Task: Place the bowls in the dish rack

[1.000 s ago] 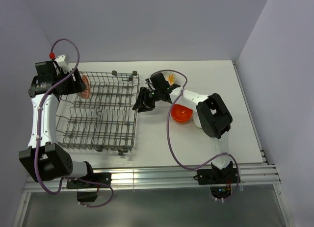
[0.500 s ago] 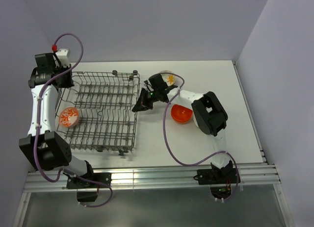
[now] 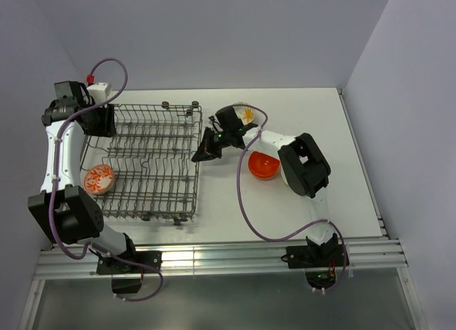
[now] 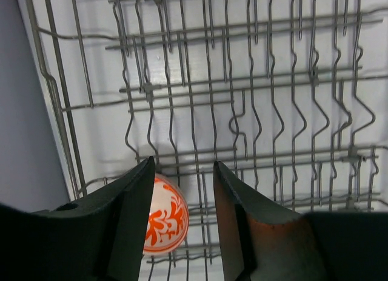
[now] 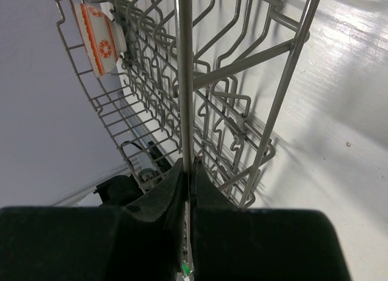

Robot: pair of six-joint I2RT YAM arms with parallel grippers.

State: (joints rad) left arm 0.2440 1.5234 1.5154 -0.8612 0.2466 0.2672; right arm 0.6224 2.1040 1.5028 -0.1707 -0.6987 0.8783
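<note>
The dish rack [image 3: 187, 161] is a grey wire basket on the left half of the table. A pale bowl with a red-orange pattern [image 3: 98, 179] lies inside it at the near left. My left gripper [image 3: 105, 121] hovers open and empty over the rack's far left corner. In the left wrist view the patterned bowl [image 4: 164, 217] lies below the open gripper [image 4: 182, 193]. My right gripper [image 3: 202, 154] is shut on the rack's right rim wire [image 5: 183, 68]. A glossy orange bowl [image 3: 261, 165] and a white bowl with an orange motif [image 3: 246, 115] sit right of the rack.
The right arm's forearm [image 3: 274, 140] lies between the two loose bowls. The rack's small dark wheels [image 3: 166, 105] show at its far edge. A side wall stands close to the rack's left side, and another along the table's right.
The left gripper has let go of the patterned bowl, which dropped to the rack's near left. The left gripper stayed over the far left corner. The right gripper stays on the rim.
</note>
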